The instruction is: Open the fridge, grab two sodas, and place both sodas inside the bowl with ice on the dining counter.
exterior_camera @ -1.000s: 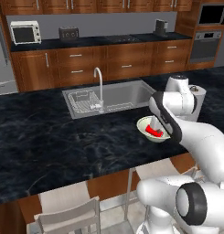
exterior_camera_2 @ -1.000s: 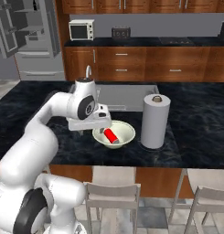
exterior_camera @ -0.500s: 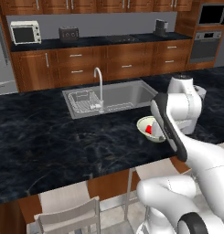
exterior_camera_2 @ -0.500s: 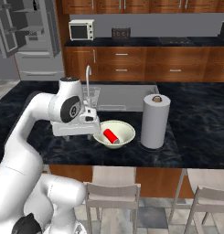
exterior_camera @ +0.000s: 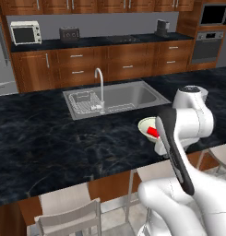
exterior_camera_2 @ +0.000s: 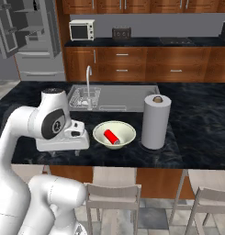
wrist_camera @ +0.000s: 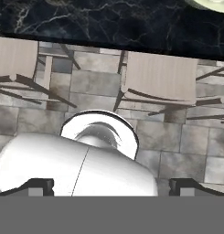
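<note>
The tall grey French-door fridge [exterior_camera_2: 31,39] stands at the far left of the room with a door swung open, its shelves showing in the right base view. In front of it the long black marbled stone tabletop [exterior_camera_2: 196,114] of the island runs across the scene, with an inset steel sink [exterior_camera: 115,97] and an arched tap [exterior_camera: 100,87] in its middle. A white paper-towel roll [exterior_camera_2: 155,121] stands upright on the tabletop, just beside the wide shallow cream-green bowl [exterior_camera_2: 124,129], which sits near the front edge on the sink's near side. One red soda can [exterior_camera_2: 111,137] lies tilted inside the bowl; a second soda cannot be made out. The hand [wrist_camera: 111,185] hangs beside the bowl at the tabletop's front edge, apart from it, looking down at wooden stools [wrist_camera: 160,82] and a stone-tiled floor [wrist_camera: 90,82]. Its dark fingertips [wrist_camera: 38,185] stand wide apart with nothing between them, so the hand is open and empty.
</note>
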Controlling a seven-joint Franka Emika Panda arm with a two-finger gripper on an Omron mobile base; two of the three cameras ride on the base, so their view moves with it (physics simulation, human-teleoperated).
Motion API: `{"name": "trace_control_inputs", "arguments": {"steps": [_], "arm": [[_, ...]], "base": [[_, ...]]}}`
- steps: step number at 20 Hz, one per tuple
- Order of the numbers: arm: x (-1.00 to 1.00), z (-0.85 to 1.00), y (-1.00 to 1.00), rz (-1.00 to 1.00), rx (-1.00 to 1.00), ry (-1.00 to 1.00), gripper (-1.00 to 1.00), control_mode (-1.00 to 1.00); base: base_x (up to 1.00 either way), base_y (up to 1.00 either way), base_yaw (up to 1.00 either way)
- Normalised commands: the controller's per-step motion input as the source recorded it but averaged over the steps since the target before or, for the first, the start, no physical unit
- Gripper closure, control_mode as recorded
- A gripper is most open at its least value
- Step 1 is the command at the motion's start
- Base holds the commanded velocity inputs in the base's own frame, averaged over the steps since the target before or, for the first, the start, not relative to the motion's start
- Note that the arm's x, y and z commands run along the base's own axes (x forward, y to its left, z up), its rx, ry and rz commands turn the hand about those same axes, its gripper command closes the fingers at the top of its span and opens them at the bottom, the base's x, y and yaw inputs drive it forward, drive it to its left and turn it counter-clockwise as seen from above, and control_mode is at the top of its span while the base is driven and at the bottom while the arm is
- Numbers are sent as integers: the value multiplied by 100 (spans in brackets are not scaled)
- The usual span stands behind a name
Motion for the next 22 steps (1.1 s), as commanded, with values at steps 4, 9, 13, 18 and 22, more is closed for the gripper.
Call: {"name": "trace_control_inputs", "arguments": {"steps": [4, 9, 13, 18, 22], "arm": [[-34, -21, 0, 0, 0, -1, -100, -100], [-26, -13, 0, 0, -4, -1, -100, -100], [-30, -16, 0, 0, -1, 0, -100, 100], [0, 0, 0, 0, 0, 0, -100, 100], [0, 0, 0, 0, 0, 0, -100, 100]], "base": [[0, 0, 0], [0, 0, 0], [-39, 9, -1], [-84, 57, -3], [-69, 92, -2]]}}
